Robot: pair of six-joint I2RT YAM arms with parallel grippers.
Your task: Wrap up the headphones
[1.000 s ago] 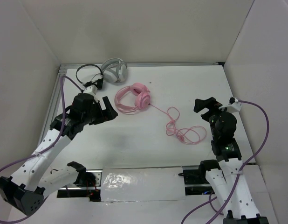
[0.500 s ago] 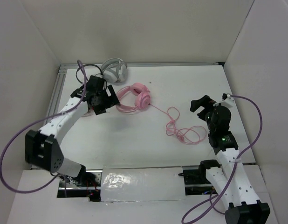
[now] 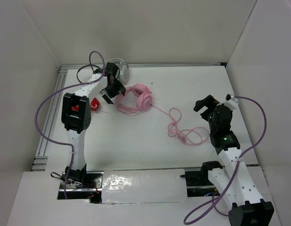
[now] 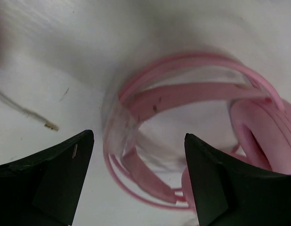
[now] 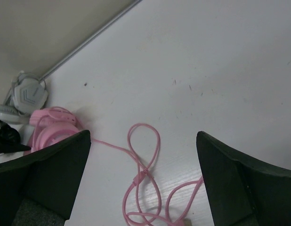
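The pink headphones (image 3: 136, 98) lie flat at the back middle of the table. Their thin pink cable (image 3: 183, 128) runs right into loose loops. My left gripper (image 3: 116, 92) is open at the headband's left side. In the left wrist view the headband (image 4: 192, 96) lies between and just beyond the spread left gripper (image 4: 138, 181), with an earcup (image 4: 268, 136) at the right. My right gripper (image 3: 203, 104) is open and empty, right of the loops. In the right wrist view the cable (image 5: 143, 155) lies between the right gripper's (image 5: 143, 183) spread fingers, and the headphones (image 5: 51, 129) show at far left.
White/grey headphones (image 3: 116, 70) and thin black headphones (image 3: 86, 73) lie at the back left, close behind my left gripper. A small red object (image 3: 94, 104) sits under the left arm. A white cable with a gold plug (image 4: 46, 125) lies left of the headband. Walls enclose three sides.
My left arm has stretched forward and to the right, bringing its open gripper up to the pink headband. The right arm has barely moved.
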